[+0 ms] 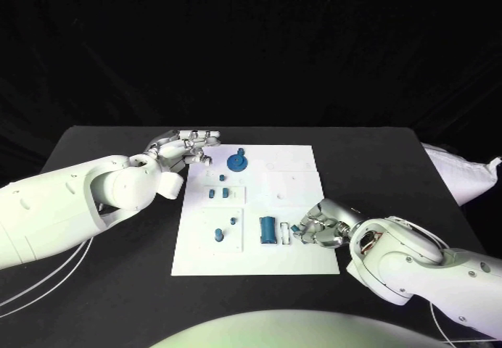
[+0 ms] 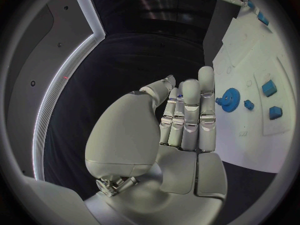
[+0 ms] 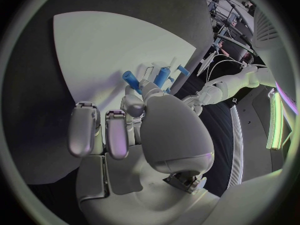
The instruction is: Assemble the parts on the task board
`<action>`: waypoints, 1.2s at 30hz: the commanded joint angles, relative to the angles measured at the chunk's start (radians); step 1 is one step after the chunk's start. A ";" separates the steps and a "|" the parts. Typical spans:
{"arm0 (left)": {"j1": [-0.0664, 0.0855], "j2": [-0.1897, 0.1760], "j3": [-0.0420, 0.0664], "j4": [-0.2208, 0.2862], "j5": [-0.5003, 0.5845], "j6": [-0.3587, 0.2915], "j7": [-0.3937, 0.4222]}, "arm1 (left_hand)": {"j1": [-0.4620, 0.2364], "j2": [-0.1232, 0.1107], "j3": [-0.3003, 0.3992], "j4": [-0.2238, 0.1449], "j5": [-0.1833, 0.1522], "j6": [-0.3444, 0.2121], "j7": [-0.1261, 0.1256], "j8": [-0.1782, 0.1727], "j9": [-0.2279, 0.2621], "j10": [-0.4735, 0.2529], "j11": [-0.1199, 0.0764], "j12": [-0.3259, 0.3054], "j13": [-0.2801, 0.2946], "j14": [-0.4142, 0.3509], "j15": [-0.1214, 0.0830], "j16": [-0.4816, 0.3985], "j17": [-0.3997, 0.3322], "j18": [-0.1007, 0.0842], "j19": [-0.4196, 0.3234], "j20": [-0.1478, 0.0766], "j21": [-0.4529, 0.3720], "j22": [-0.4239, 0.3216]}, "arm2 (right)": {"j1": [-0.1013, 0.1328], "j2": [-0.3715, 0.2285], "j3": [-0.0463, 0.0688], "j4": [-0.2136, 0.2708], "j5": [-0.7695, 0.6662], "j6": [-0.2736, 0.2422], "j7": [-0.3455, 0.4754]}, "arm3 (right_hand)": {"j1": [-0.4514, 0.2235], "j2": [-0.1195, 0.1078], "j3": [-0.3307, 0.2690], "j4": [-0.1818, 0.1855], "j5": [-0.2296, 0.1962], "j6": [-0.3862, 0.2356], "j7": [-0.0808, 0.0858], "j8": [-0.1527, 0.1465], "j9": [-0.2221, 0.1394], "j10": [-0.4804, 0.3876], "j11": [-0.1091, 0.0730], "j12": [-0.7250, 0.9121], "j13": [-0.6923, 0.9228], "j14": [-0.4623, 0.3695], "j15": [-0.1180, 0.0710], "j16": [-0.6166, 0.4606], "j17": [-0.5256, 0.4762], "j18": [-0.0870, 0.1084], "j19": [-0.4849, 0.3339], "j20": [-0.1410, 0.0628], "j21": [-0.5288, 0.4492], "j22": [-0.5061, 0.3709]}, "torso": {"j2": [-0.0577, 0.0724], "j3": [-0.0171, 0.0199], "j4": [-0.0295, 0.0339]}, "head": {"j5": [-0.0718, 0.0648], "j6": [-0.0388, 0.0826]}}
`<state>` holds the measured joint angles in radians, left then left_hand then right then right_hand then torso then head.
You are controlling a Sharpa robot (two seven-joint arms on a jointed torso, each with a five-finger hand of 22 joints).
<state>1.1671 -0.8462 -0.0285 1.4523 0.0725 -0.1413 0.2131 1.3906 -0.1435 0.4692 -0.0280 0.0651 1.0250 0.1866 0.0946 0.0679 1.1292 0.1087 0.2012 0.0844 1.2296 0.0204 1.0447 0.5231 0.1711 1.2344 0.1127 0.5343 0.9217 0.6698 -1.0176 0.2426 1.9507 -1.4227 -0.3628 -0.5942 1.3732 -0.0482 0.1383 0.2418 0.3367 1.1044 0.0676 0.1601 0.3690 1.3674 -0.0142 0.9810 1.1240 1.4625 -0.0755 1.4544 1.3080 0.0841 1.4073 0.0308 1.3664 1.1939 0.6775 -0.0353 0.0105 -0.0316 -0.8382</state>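
A flat white task board [image 1: 296, 255] carried small blue parts, one gear-shaped [image 1: 239, 161]. The left hand [image 1: 186, 150] was held spread, empty. The right hand [image 1: 322, 226] was curled in, pinching a small blue part.

Left arm enters from the near-left and reaches across to the far-left corner of the task board [image 1: 298, 163]. Left hand [image 1: 186, 150] sits at that corner, fingers [image 2: 190, 110] extended side by side, thumb set apart; nothing held.

Right arm enters from the near-right, forearm angled toward the board's near-right part. Right hand [image 1: 322, 225] rests over the board's right edge, fingers [image 3: 115, 135] curled downward. The fingertips pinch a small blue part.
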 commanded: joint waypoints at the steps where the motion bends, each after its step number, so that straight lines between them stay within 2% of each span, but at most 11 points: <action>1: 0.000 0.001 0.001 0.003 -0.003 0.021 0.003 | -0.003 0.008 -0.001 -0.003 0.002 -0.006 0.000 0.002 0.000 -0.008 0.000 0.002 -0.001 -0.007 -0.001 -0.003 -0.001 0.010 -0.006 0.003 -0.003 -0.002 | 0.000 0.009 0.000 -0.001 0.076 -0.018 -0.001 | -0.017 -0.001 0.007 0.005 0.012 0.010 -0.001 0.002 0.003 0.007 0.001 0.003 0.003 0.072 -0.004 0.006 0.065 -0.009 0.006 -0.002 0.007 0.003 | 0.000 -0.0002 -0.0020 | 0.001 0.000; 4: 0.000 0.002 0.001 0.003 -0.003 0.022 0.002 | -0.003 0.008 -0.001 -0.003 0.002 -0.006 0.000 0.002 0.000 -0.008 0.000 0.002 -0.001 -0.007 -0.001 -0.003 -0.001 0.010 -0.006 0.003 -0.003 -0.002 | 0.000 0.016 0.000 -0.005 0.081 -0.016 -0.001 | -0.028 -0.007 0.011 0.011 0.040 0.014 -0.003 0.003 0.006 0.010 0.000 0.003 0.003 0.073 -0.005 0.007 0.067 -0.009 0.007 -0.003 0.008 0.005 | 0.000 0.0004 -0.0008 | 0.000 0.000; 13: 0.000 0.003 0.001 0.004 -0.003 0.024 0.001 | -0.003 0.008 -0.001 -0.003 0.002 -0.006 0.000 0.002 0.000 -0.008 0.000 0.002 -0.001 -0.007 -0.001 -0.003 -0.001 0.010 -0.006 0.003 -0.003 -0.002 | 0.001 0.047 0.000 -0.023 0.079 0.003 -0.001 | -0.064 -0.010 0.008 0.033 0.077 0.019 -0.003 0.003 0.012 0.015 0.000 0.004 0.004 0.074 -0.005 0.009 0.070 -0.010 0.010 -0.003 0.010 0.009 | 0.000 0.0004 0.0000 | 0.002 0.000; 21: 0.000 0.003 0.001 0.004 -0.004 0.026 -0.001 | -0.004 0.008 -0.001 -0.003 0.002 -0.007 0.001 0.002 0.000 -0.009 0.000 0.003 -0.001 -0.007 -0.001 -0.002 -0.001 0.010 -0.006 0.003 -0.004 -0.002 | 0.002 0.059 -0.001 -0.032 0.044 0.012 -0.003 | -0.080 -0.010 0.002 0.041 0.085 0.024 -0.004 0.005 0.015 0.015 -0.001 -0.001 0.000 0.074 -0.006 0.010 0.072 -0.011 0.011 -0.003 0.012 0.012 | 0.000 0.0003 -0.0012 | 0.004 0.000; 24: 0.000 0.003 0.001 0.005 -0.005 0.027 -0.002 | -0.004 0.008 -0.001 -0.003 0.002 -0.007 0.001 0.002 0.000 -0.009 0.000 0.003 -0.001 -0.007 -0.001 -0.002 -0.001 0.010 -0.006 0.003 -0.004 -0.002 | 0.003 0.061 -0.001 -0.037 0.032 0.030 -0.003 | -0.101 -0.007 -0.007 0.046 0.085 0.035 -0.008 0.011 0.020 0.025 -0.003 0.022 0.018 0.074 -0.007 0.010 0.072 -0.011 0.012 -0.003 0.013 0.014 | 0.001 0.0004 -0.0005 | 0.004 0.000; 27: 0.000 0.004 0.001 0.005 -0.005 0.026 -0.001 | -0.004 0.008 -0.001 -0.003 0.002 -0.007 0.001 0.002 0.000 -0.009 0.000 0.003 -0.001 -0.007 -0.001 -0.002 -0.001 0.010 -0.006 0.003 -0.004 -0.002 | 0.004 0.064 -0.001 -0.040 0.017 0.045 -0.003 | -0.130 -0.006 -0.025 0.047 0.103 0.045 -0.011 0.016 0.025 0.033 -0.006 0.043 0.035 0.074 -0.009 0.011 0.073 -0.011 0.012 -0.004 0.013 0.015 | 0.000 0.0007 -0.0010 | 0.004 -0.001; 36: 0.000 0.004 0.001 0.004 -0.005 0.026 -0.001 | -0.004 0.008 -0.001 -0.003 0.002 -0.007 0.001 0.002 0.000 -0.009 0.000 0.003 -0.001 -0.007 -0.001 -0.002 -0.001 0.010 -0.006 0.003 -0.004 -0.002 | 0.004 0.071 -0.001 -0.045 -0.003 0.072 -0.004 | -0.140 -0.001 -0.033 0.047 0.108 0.051 -0.014 0.020 0.028 0.041 -0.008 0.065 0.053 0.075 -0.011 0.013 0.078 -0.011 0.013 -0.006 0.014 0.017 | 0.000 0.0007 -0.0009 | 0.004 -0.001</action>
<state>1.1671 -0.8440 -0.0285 1.4541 0.0708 -0.1336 0.2084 1.3906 -0.1435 0.4693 -0.0280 0.0651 1.0250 0.1865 0.0946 0.0679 1.1292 0.1087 0.2012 0.0845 1.2297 0.0204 1.0447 0.5233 0.1710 1.2345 0.1127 0.5343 0.9218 0.6757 -0.9501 0.2434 1.9040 -1.3992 -0.3315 -0.5998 1.2431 -0.0484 0.1098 0.2884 0.4415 1.1504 0.0535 0.1777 0.3957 1.4003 -0.0205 1.0434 1.1766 1.4665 -0.0790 1.4623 1.3076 0.0842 1.4147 0.0234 1.3780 1.2099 0.6774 -0.0347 0.0094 -0.0275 -0.8390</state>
